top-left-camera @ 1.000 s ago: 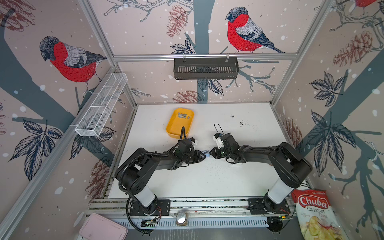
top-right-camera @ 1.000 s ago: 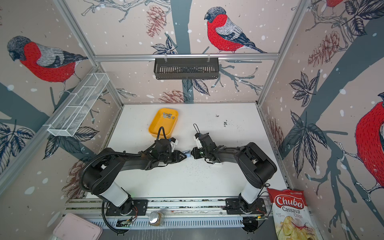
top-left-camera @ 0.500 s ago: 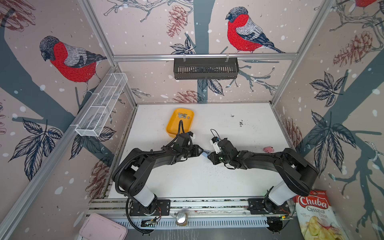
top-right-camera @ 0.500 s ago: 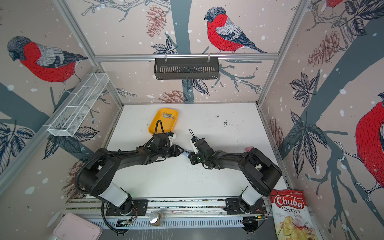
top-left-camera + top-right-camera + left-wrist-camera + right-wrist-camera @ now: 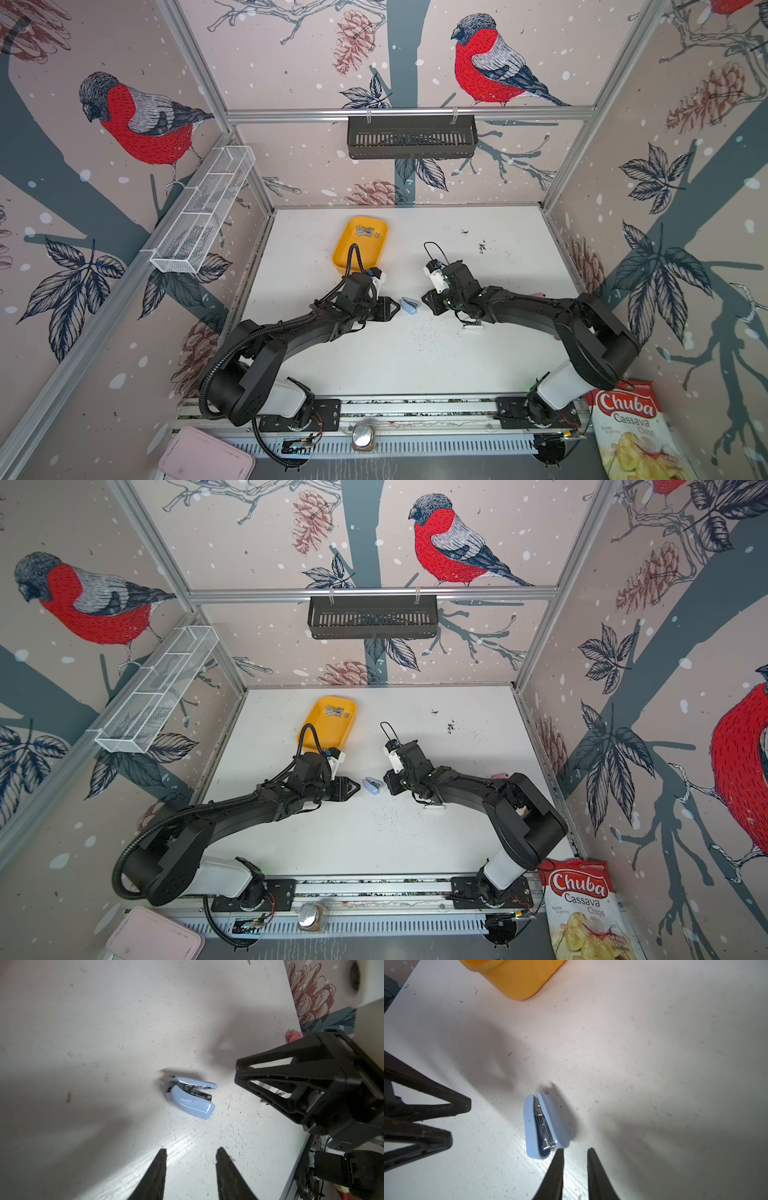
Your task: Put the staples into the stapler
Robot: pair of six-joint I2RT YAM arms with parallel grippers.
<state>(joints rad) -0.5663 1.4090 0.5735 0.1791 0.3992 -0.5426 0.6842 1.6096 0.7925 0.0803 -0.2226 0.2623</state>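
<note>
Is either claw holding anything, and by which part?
Nothing is held: the stapler lies on the table between the left claw and the right claw, both open.

On the stapler (image 5: 190, 1098) we see a smooth, glossy pale blue plastic shell with bright polished metal between its halves. The white table (image 5: 83, 1022) looks matt, scuffed and speckled to us. We read the yellow tray (image 5: 517, 978) as smooth, softly shiny plastic, the staples (image 5: 366, 232) as silver-grey metal, and the left gripper (image 5: 191, 1152) as matt black.

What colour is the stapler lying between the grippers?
The stapler is pale blue, with silver metal inside; clearest in the right wrist view.
</note>
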